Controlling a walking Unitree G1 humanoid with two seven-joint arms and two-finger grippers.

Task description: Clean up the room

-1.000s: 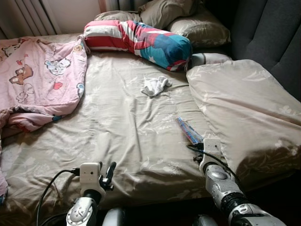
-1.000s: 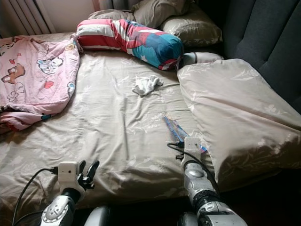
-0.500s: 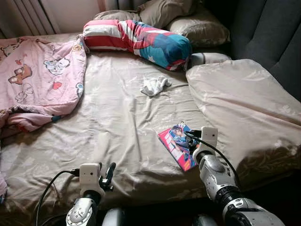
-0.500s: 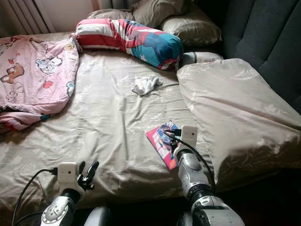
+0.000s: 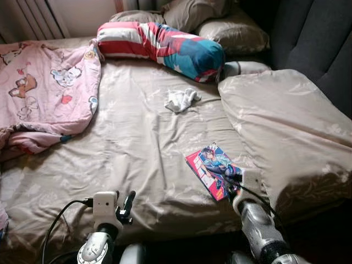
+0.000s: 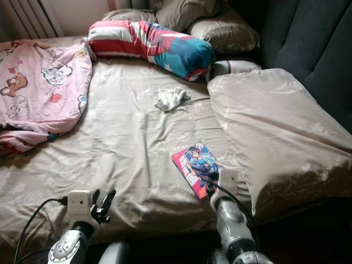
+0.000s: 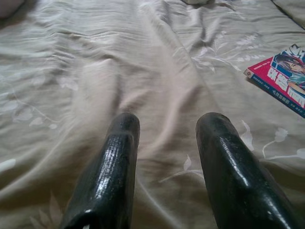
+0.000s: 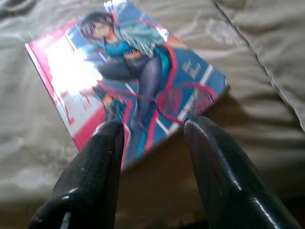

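One glossy pink-and-blue comic book (image 5: pixel 213 170) lies flat, cover up, on the beige floral bed sheet (image 5: pixel 143 143), beside the bulky beige pillow (image 5: pixel 286 126), so it is easy to reach from the near edge. The right claw (image 8: pixel 151 126) hovers just over its near corner, fingers parted, gripping nothing. The left claw (image 7: pixel 167 125) waits open above bare sheet, empty.

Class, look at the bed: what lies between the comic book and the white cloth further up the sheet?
Nothing: in the left eye view, only bare sheet separates the comic book and the white cloth.
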